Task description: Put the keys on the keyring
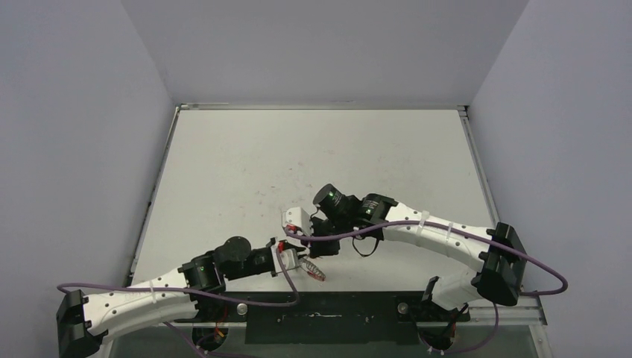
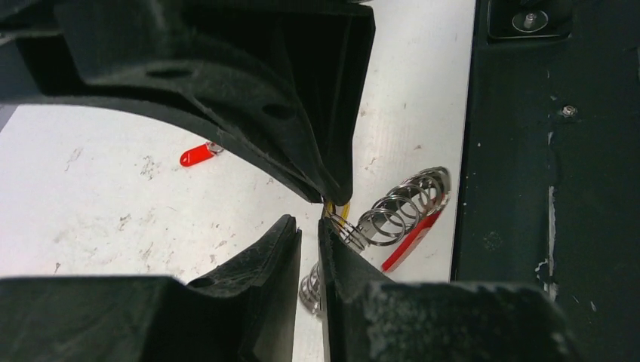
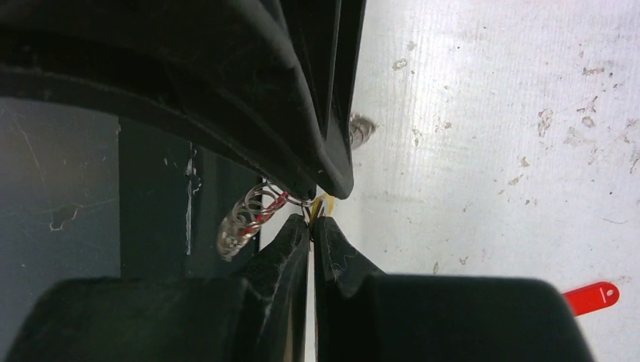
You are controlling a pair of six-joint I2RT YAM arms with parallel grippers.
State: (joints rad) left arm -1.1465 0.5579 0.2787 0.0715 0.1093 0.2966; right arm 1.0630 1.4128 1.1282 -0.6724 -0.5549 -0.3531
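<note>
Right gripper (image 3: 310, 224) pinches the yellow key (image 3: 320, 204); left gripper (image 2: 308, 230) meets the keyring (image 2: 392, 215), hold unclear. Red key (image 2: 198, 155) shows only in wrist views

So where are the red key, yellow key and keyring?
Red key (image 2: 198, 156): left wrist view, red head.
Keyring (image 2: 396, 213): left wrist view, silver coil.
Yellow key (image 3: 320, 205): right wrist view, visible yellow sliver.

From the top camera we look down from above and behind over the whole table (image 1: 246, 149), the arms (image 1: 417, 227) rooted at the bottom edge, everything small. On the left wrist we sit right behind its fingers (image 2: 264, 256), well above the surface, the table's dark rail (image 2: 543, 188) on our right. On the right wrist we face the other way, rail on our left. Both wrist views share the keyring (image 2: 400, 215) and red key (image 2: 198, 155).
</note>
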